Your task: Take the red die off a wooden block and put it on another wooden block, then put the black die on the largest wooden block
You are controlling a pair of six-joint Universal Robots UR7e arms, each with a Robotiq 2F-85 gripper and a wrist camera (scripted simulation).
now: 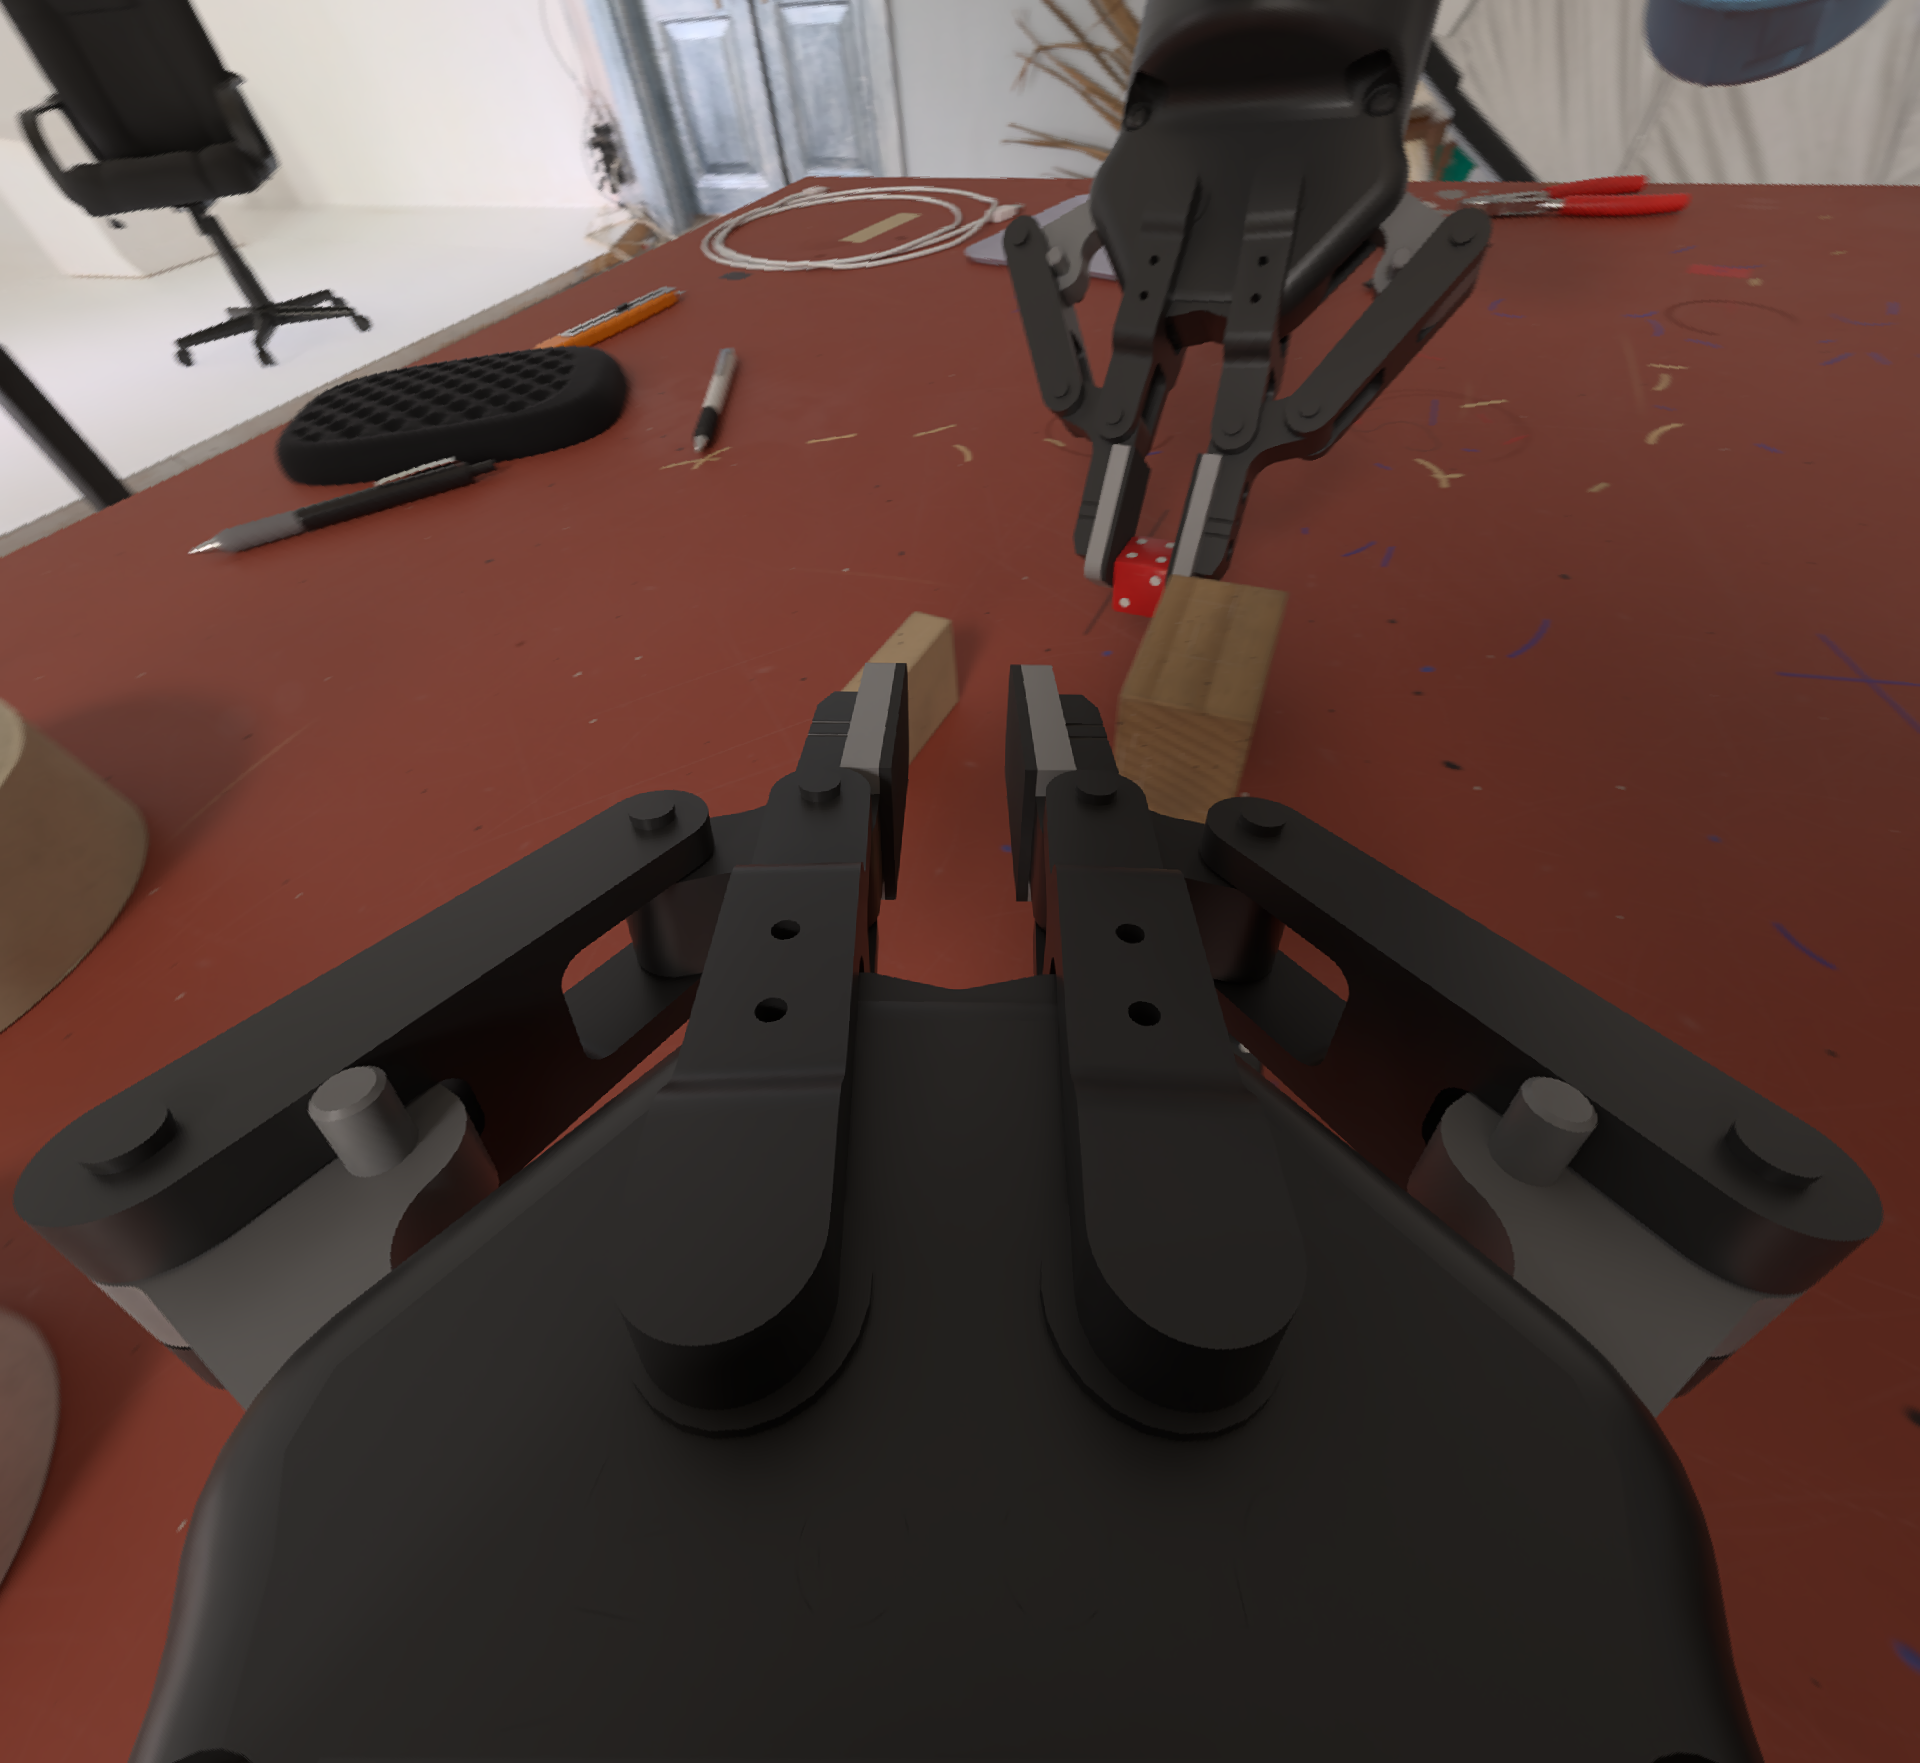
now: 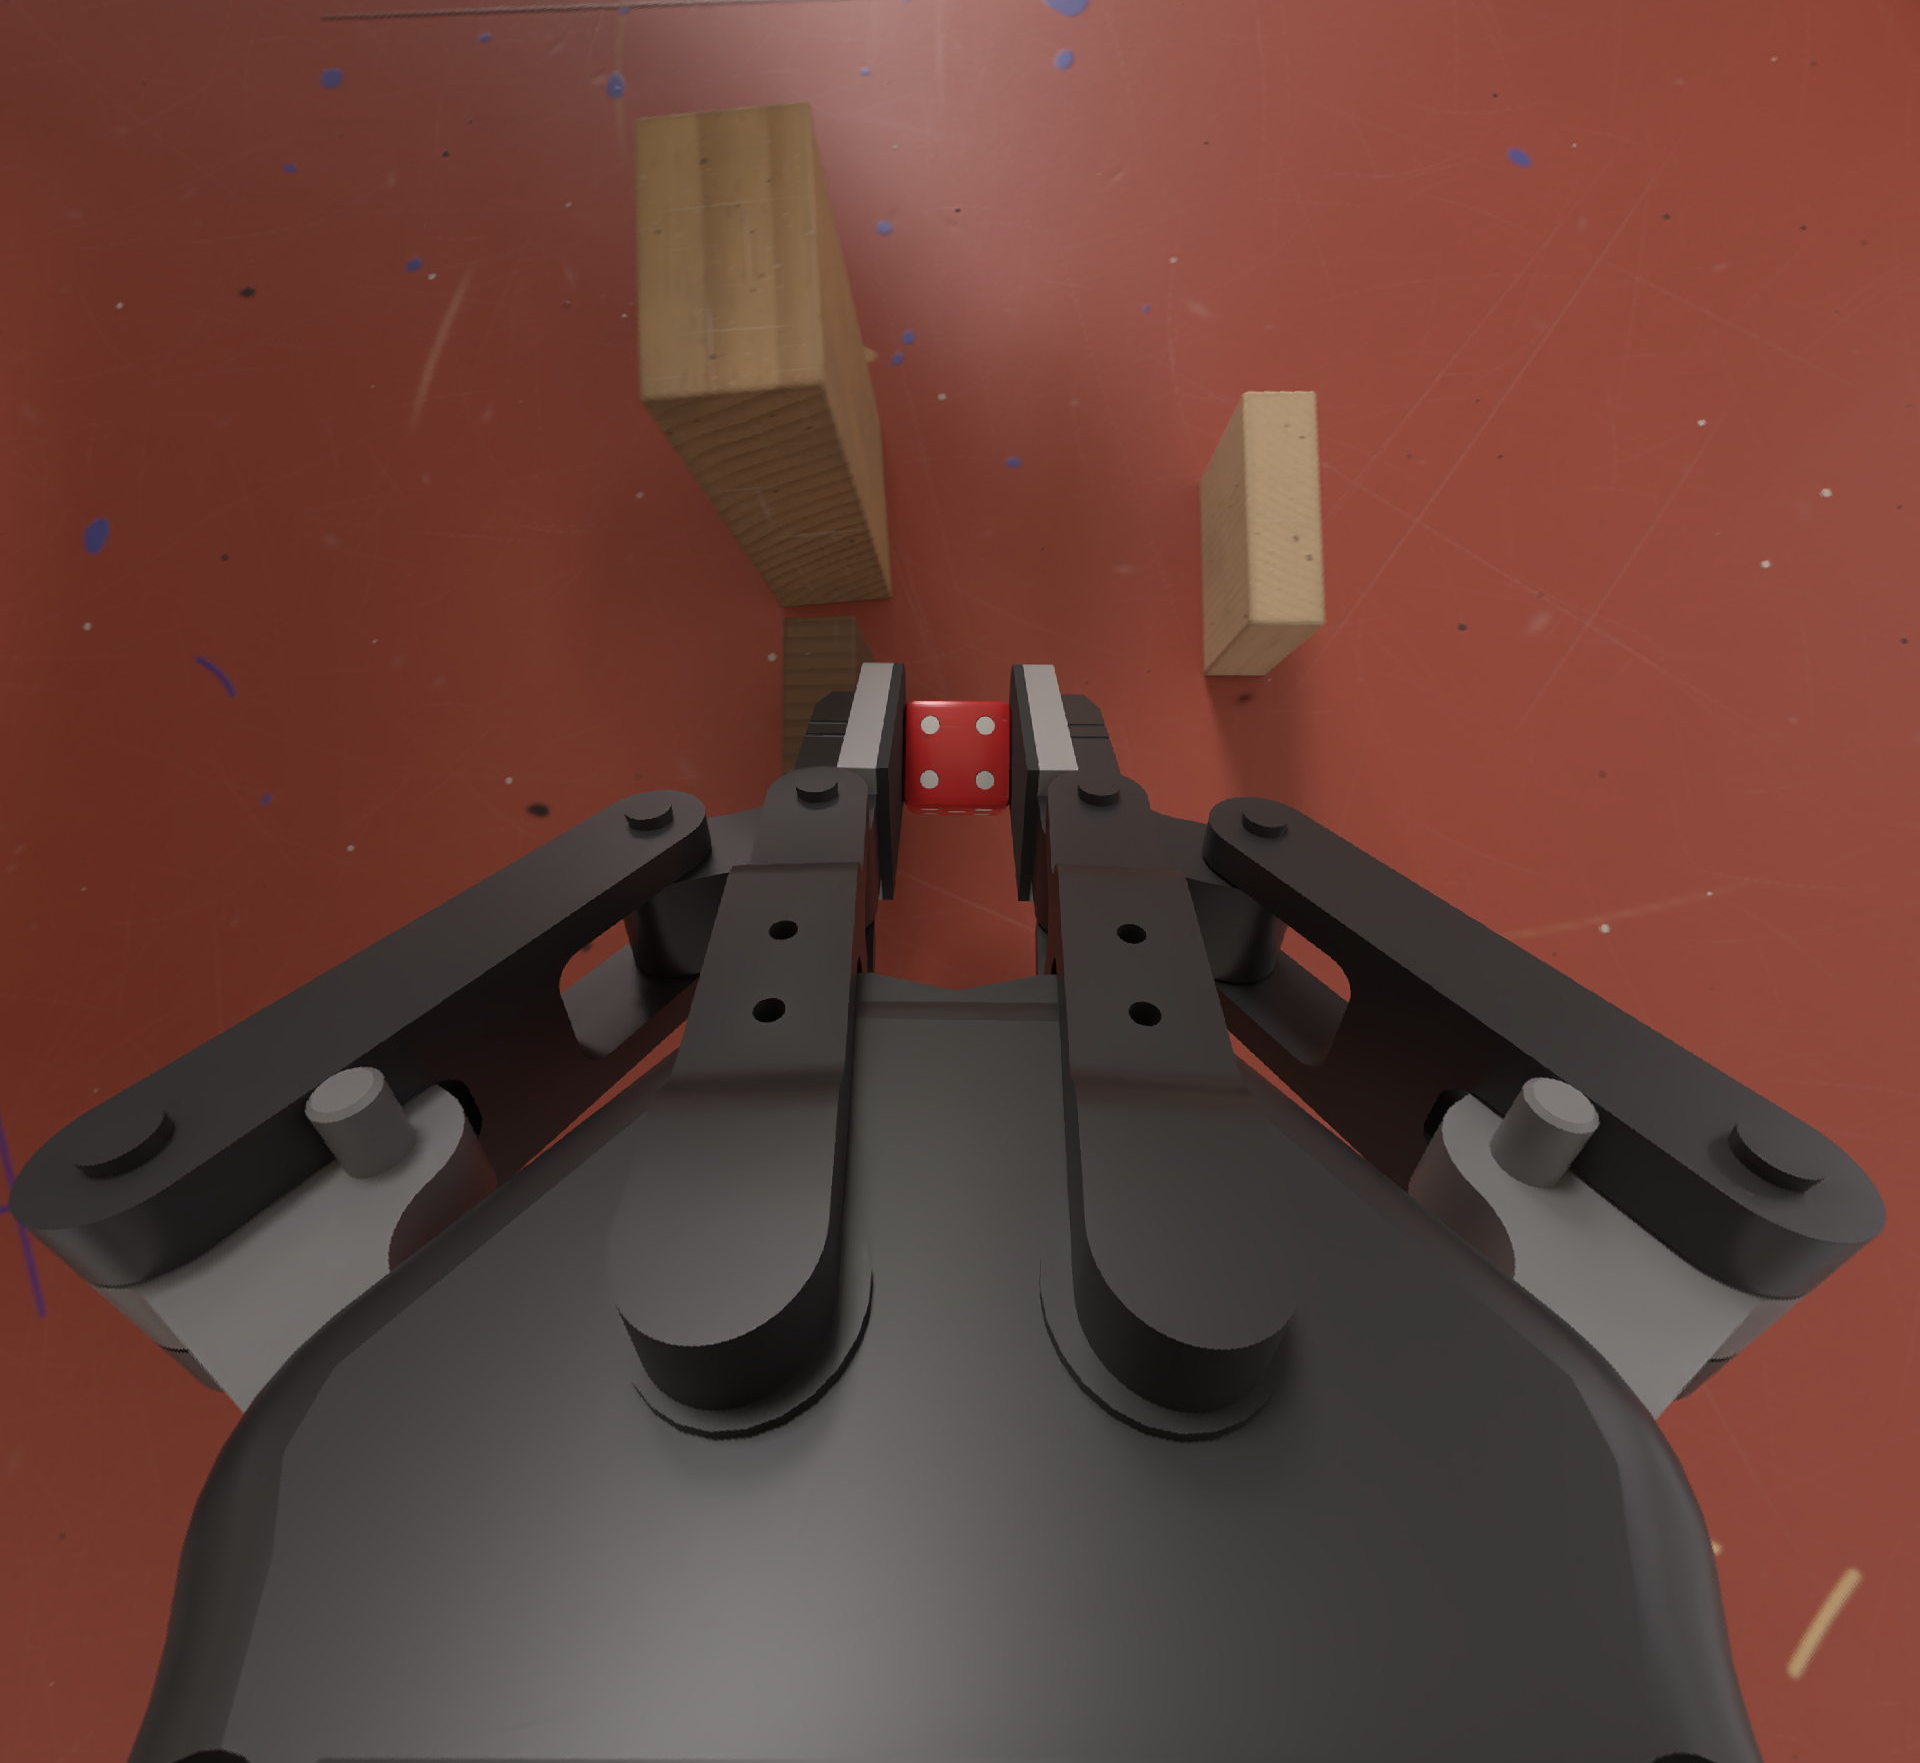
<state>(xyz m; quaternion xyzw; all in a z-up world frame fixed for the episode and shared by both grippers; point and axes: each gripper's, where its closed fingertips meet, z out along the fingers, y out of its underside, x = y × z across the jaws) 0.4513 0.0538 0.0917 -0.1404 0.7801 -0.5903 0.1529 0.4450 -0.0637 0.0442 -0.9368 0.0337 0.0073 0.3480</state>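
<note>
My right gripper (image 2: 957, 757) is shut on the red die (image 2: 957, 755), its pads against two opposite sides; the face with four white dots shows. In the left wrist view it (image 1: 1143, 560) holds the die (image 1: 1141, 579) just off the far end of the largest wooden block (image 1: 1205, 664). That block (image 2: 748, 342) lies on the red table. A small dark wooden block (image 2: 821, 669) is partly hidden behind my right gripper's left finger. A pale small block (image 2: 1262, 529) lies to the right, also shown in the left wrist view (image 1: 925, 664). My left gripper (image 1: 957, 726) is empty, fingers narrowly apart. No black die shows.
On the table's far left lie a black mesh pad (image 1: 457, 414), a pen (image 1: 343, 508), a marker (image 1: 717, 399) and an orange knife (image 1: 613, 316). A coiled white cable (image 1: 852, 227) and red pliers (image 1: 1569, 196) lie at the back. A tan cone-shaped object (image 1: 52, 872) stands at the left edge.
</note>
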